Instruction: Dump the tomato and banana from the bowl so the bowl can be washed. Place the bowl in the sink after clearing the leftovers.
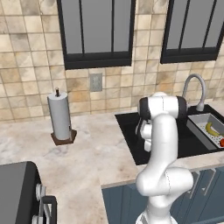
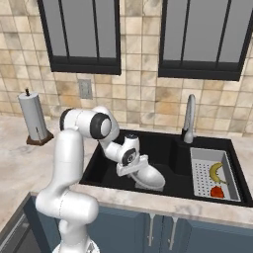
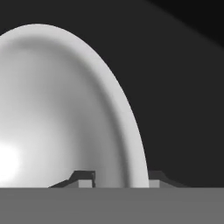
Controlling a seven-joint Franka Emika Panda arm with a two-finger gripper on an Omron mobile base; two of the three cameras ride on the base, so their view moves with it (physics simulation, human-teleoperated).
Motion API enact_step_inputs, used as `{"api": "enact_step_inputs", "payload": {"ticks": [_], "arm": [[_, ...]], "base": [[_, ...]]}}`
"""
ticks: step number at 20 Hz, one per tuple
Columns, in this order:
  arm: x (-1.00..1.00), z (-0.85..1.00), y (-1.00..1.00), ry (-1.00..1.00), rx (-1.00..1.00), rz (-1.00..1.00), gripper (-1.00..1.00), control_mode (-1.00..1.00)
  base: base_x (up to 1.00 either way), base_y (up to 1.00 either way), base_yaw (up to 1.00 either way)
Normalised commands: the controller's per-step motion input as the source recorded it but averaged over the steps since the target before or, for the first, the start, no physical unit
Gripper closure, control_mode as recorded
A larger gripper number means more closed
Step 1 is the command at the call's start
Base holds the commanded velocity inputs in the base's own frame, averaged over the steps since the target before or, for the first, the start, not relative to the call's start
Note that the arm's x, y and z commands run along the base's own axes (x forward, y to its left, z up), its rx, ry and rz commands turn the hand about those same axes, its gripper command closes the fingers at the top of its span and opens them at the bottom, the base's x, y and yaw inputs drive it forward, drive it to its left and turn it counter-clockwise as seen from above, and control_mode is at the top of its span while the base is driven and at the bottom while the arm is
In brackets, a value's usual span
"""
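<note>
The pale grey-white bowl is held tilted in my gripper over the black sink, with nothing in it. My gripper reaches down over the basin at the bowl's rim. In the hand view the bowl looms close and my gripper straddles its rim, one finger inside and one outside, slightly open. The yellow banana and the red tomato lie in the perforated grey tray at the sink's right end. The banana and tomato also show in the left base view.
A curved silver tap stands behind the sink, near the tray. A paper towel roll stands on the marble counter to the left. A dark appliance sits at the counter's near left. Blue cabinet fronts run below.
</note>
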Motion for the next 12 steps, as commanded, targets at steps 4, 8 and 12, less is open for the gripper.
{"api": "enact_step_inputs", "payload": {"ticks": [4, 8, 12], "arm": [[0.04, 0.01, 0.0, 0.0, 0.0, -0.06, -1.0, -1.0], [0.0, 0.48, 0.04, 0.0, 0.0, -0.08, -1.0, -1.0], [-0.23, 0.92, 0.06, -0.02, 0.0, -0.1, -1.0, -1.0]], "base": [[0.0, 0.0, 0.0], [0.0, 0.0, 0.0], [0.0, 0.0, 0.0]]}}
